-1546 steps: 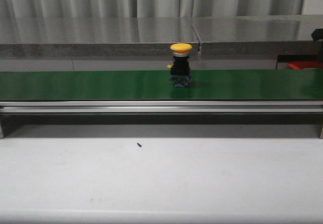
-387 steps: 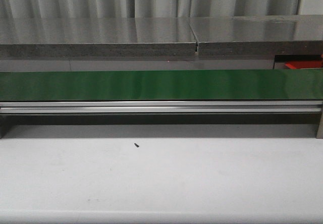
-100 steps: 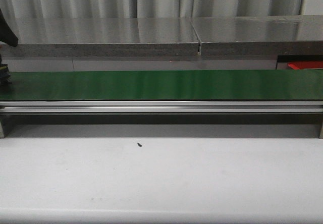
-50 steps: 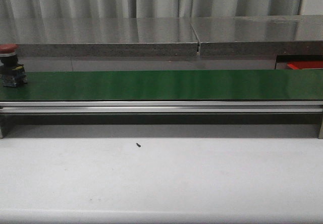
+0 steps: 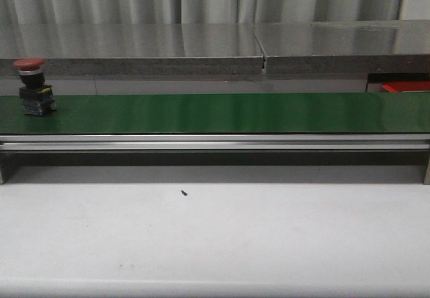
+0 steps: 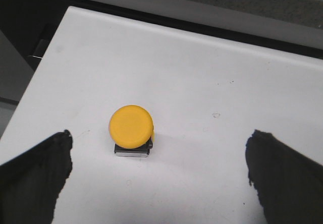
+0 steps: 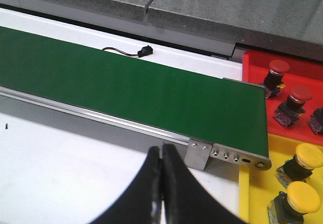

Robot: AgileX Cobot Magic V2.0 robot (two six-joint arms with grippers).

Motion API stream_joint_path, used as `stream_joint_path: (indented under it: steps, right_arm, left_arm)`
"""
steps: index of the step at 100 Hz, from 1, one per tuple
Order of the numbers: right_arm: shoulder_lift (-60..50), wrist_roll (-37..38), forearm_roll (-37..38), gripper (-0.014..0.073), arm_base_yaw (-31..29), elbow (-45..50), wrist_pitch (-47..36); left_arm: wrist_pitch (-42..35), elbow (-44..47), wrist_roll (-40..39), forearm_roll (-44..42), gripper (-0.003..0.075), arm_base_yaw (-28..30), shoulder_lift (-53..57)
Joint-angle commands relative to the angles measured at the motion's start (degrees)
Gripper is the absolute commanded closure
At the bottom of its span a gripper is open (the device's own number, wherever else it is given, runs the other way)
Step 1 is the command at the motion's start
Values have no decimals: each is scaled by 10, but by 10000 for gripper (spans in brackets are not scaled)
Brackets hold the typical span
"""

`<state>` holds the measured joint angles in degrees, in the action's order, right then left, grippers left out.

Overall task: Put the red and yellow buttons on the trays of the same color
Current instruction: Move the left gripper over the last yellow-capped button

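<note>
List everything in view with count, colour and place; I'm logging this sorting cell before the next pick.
Conveyor belt: one, green, across the table.
Red button: one, on the belt's left end.
Yellow button: one, on a white surface below the left tool.
Red tray: one, past the belt's end, holding at least two red buttons.
Yellow tray: one, beside it, two yellow buttons.
Cable connector: one, black, behind the belt.
Left tool: open.
Right tool: shut, empty.

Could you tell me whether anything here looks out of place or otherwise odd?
One thing: a yellow button stands alone on the white surface below the open left claw, not in a tray. The other yellow buttons sit in the yellow tray. The red button stands upright on the belt.
</note>
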<state>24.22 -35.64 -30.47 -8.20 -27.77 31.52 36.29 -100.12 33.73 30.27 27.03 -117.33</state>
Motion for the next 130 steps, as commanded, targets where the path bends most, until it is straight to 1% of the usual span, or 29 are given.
stream_joint_path:
  steps: [1, 25, 65, 81, 90, 95, 102, 107, 118, 127, 130]
  right_arm:
    - [1, -5, -8, 662, 1, -15, -34]
    - [1, -5, -8, 662, 1, -15, -34]
    - [1, -5, -8, 662, 1, -15, -34]
    - [1, -5, -8, 662, 1, -15, -34]
    - [1, -5, -8, 662, 1, -15, -34]
    - [1, -5, -8, 662, 1, -15, -34]
    - [1, -5, -8, 662, 1, -15, -34]
    - [1, -5, -8, 662, 1, -15, -34]
    - [1, -5, -8, 662, 1, -15, -34]
    - [1, -5, -8, 662, 1, -15, -34]
    - [1, -5, -8, 662, 1, -15, -34]
  left_arm:
    - [-20, -39, -16, 17, 62, 1, 7]
    - [-12, -76, -28, 11, 62, 1, -58]
    - [-12, -136, -49, 0, 62, 1, -127]
    - [-10, -140, -52, 0, 95, 1, -140]
    - [-18, -140, -53, 0, 163, 1, -141]
    - [-24, -140, -53, 0, 223, 1, -141]
    - [-29, -142, -53, 0, 326, 1, -141]
    - [-31, -143, -53, 0, 414, 1, -141]
    - [-34, -152, -53, 2, 571, 1, -141]
    - [-33, -158, -53, 2, 666, 1, -138]
    - [-27, -161, -53, 2, 685, 1, -137]
